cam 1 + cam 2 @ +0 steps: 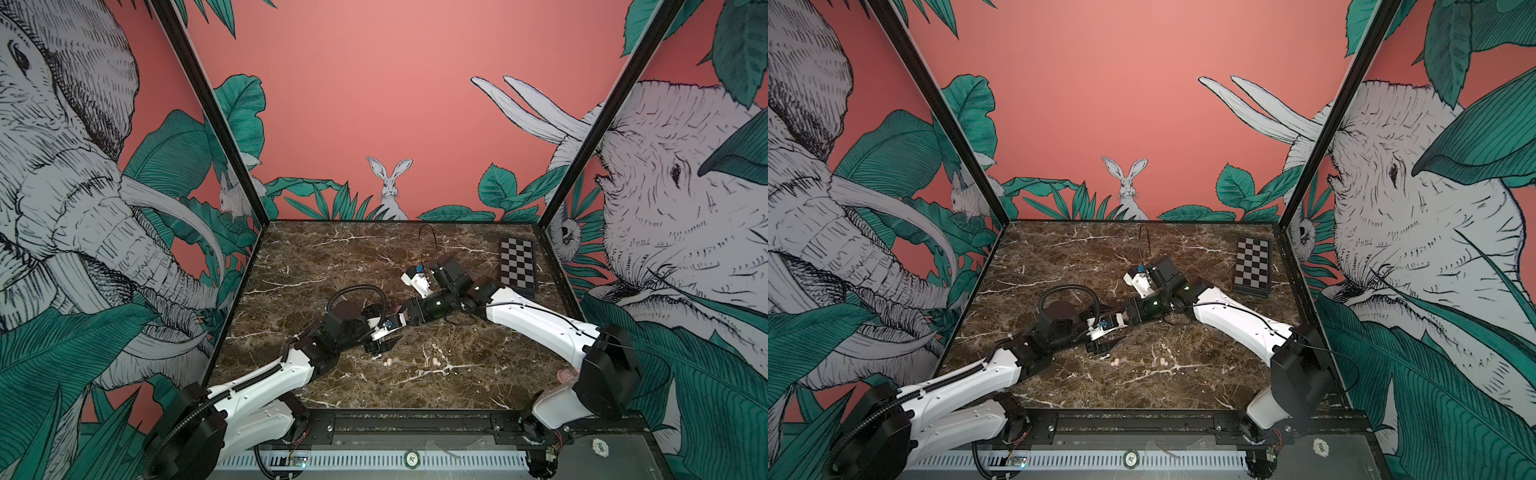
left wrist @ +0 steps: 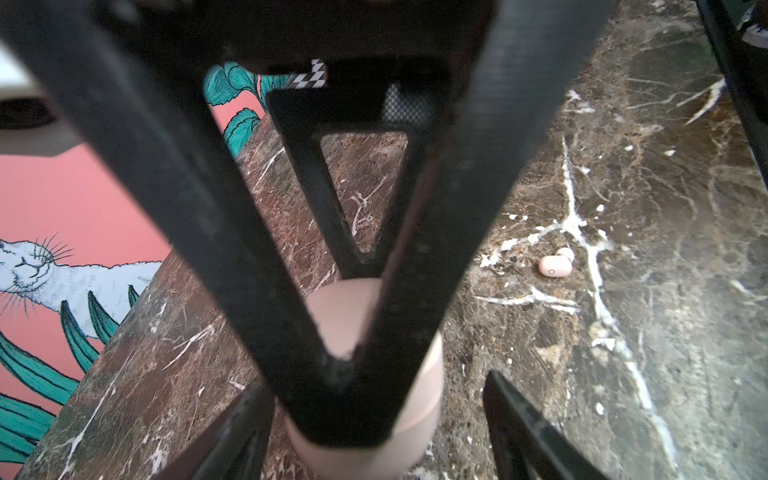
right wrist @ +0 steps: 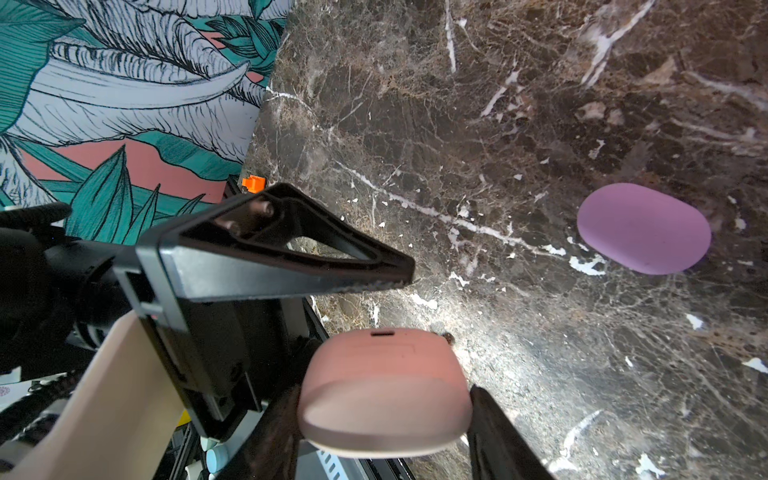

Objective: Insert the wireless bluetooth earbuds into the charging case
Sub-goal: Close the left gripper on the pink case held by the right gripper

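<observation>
My right gripper (image 3: 382, 390) is shut on a peach charging case (image 3: 384, 374), one finger on each side of it. My left gripper (image 2: 376, 382) stands open around the same case (image 2: 419, 415), with a gap at one finger (image 2: 523, 428). A right finger crosses in front and hides most of the case in the left wrist view. In both top views the two arms meet at mid-table, with the left gripper (image 1: 380, 344) held well above the marble. Two peach earbuds (image 1: 388, 362) (image 1: 435, 361) lie loose just in front of it; one earbud (image 2: 555, 264) also shows in the left wrist view.
A lilac pebble-shaped case (image 3: 643, 228) lies shut on the marble table (image 1: 478, 374), apart from the held case. A small checkered board (image 1: 517, 266) lies at the back right. Printed walls close off the left, back and right sides.
</observation>
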You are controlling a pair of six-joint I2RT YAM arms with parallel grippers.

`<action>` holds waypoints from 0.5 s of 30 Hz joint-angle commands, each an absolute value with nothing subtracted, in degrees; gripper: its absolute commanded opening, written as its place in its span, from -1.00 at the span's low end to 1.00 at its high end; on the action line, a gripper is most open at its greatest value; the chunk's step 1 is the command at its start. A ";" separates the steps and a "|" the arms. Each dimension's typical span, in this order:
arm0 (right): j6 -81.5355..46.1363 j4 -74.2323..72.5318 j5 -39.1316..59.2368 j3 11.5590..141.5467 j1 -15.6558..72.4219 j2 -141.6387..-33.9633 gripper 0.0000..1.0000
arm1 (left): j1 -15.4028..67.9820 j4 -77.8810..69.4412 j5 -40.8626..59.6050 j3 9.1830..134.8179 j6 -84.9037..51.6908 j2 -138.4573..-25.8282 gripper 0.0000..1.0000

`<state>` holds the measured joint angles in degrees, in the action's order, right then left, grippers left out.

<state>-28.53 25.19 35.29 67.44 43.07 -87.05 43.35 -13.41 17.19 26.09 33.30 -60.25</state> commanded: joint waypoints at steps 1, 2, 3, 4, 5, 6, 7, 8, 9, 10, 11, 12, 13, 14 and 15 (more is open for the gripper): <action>-29.83 21.82 36.19 66.51 42.84 -85.97 -1.00 | 43.69 -15.03 17.05 27.16 33.77 -60.34 0.56; -29.97 21.36 36.37 66.30 42.88 -85.97 -1.00 | 43.75 -15.28 16.96 27.32 33.51 -60.39 0.50; -30.10 21.11 36.46 66.18 42.89 -86.00 -1.00 | 43.68 -15.35 17.03 27.33 33.42 -60.41 0.45; -30.31 20.73 36.56 66.10 42.87 -85.96 -1.00 | 43.84 -15.60 17.05 27.28 33.09 -60.43 0.43; -30.40 20.51 36.69 66.02 42.89 -86.04 -1.00 | 43.77 -15.88 17.02 27.26 33.03 -60.47 0.43; -30.52 20.43 36.87 66.08 42.81 -86.17 -1.00 | 43.84 -16.36 16.66 27.10 32.94 -60.47 0.43; -30.58 20.42 36.91 66.03 42.89 -86.29 -1.00 | 43.92 -16.74 16.26 27.07 32.82 -60.47 0.43; -30.68 20.39 36.92 66.01 42.89 -86.38 -1.00 | 43.92 -16.87 15.83 27.00 32.88 -60.39 0.44; -30.70 20.37 37.00 66.01 42.86 -86.47 -1.00 | 43.87 -17.07 15.24 26.95 32.84 -60.14 0.45; -30.77 20.15 37.08 65.94 42.83 -86.48 -1.00 | 43.90 -17.26 14.88 26.91 32.84 -60.03 0.44; -30.84 20.13 37.09 65.80 42.89 -86.33 -1.00 | 43.88 -17.31 15.05 26.90 32.85 -59.88 0.43; -30.97 19.90 37.09 65.67 42.86 -86.28 -1.00 | 43.87 -17.17 15.35 26.93 32.90 -59.77 0.42; -31.07 19.79 37.11 65.57 42.86 -86.23 -1.00 | 43.90 -17.21 15.60 26.90 32.80 -59.97 0.42; -31.12 19.76 37.30 65.57 42.81 -86.27 -1.00 | 43.95 -17.07 15.65 26.89 32.79 -60.02 0.41; -31.18 19.75 37.27 65.44 42.88 -86.23 -1.00 | 43.95 -17.12 15.64 26.91 33.01 -60.03 0.40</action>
<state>-30.70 21.74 36.32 66.50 43.07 -87.05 43.70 -15.66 15.55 26.11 32.77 -60.45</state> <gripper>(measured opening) 0.557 0.702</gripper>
